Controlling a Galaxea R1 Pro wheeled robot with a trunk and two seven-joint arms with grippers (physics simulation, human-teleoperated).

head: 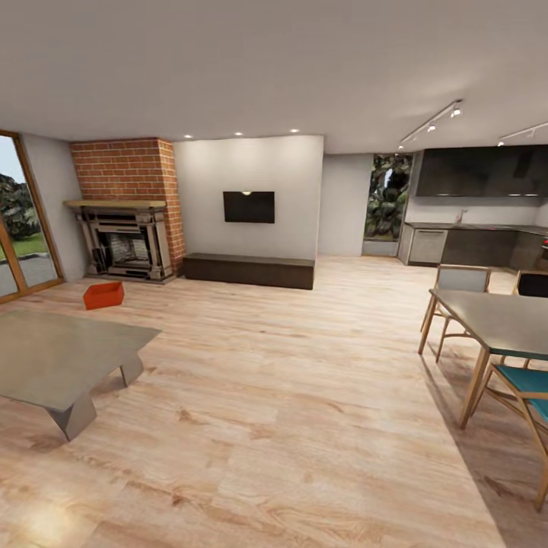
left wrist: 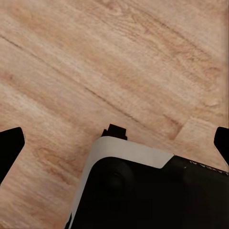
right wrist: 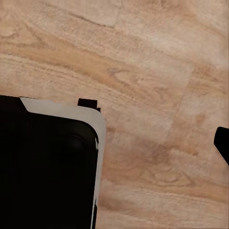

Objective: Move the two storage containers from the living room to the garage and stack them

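You are hunting boxes: drive to 1 storage container (head: 103,294) by the fireplace (head: 125,243). Left gripper (left wrist: 114,143) gapes wide, empty; right gripper's opening, can't tell.

You have one orange-red storage container (head: 103,294) in sight in the living room: an open-topped rectangular box, sitting on the light wood plank floor (head: 289,396), near the red brick fireplace (head: 128,209) and beyond the low grey table's far corner.

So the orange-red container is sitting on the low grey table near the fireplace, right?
Not on the table. The head view shows the orange-red container on the wood plank floor, beyond the low grey table, near the fireplace.
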